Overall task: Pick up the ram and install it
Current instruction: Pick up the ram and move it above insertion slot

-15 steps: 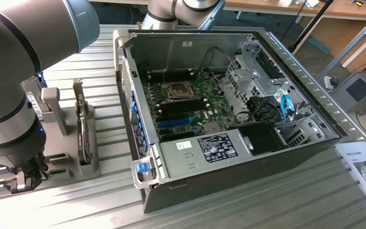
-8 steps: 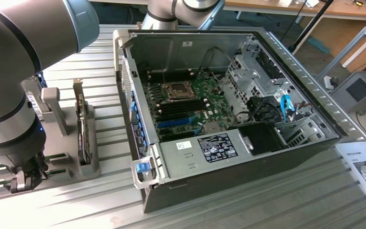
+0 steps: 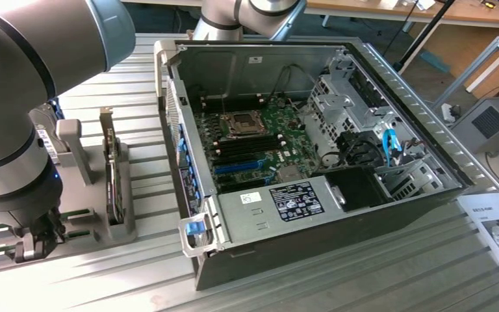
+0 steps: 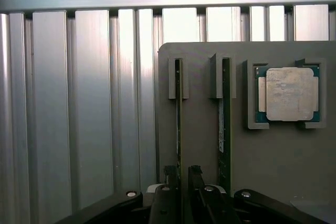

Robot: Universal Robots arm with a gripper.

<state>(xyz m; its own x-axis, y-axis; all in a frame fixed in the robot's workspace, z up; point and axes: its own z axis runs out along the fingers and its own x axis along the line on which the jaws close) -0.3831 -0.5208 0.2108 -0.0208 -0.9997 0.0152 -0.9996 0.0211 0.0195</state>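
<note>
Wrist view | ram (image 4: 178, 119) + twin (image 4: 224, 129) = 2 | processor (image 4: 291, 94): 1 | tool (image 4: 181, 178) astride ram

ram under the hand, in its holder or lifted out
In its holder: the ram stands on edge, its far end seated in the grey holder's bracket, and the hand straddles its near end.

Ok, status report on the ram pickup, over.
Gripper open, astride one ram in gray holder. Second ram standing beside it. Nothing in the way.
</note>
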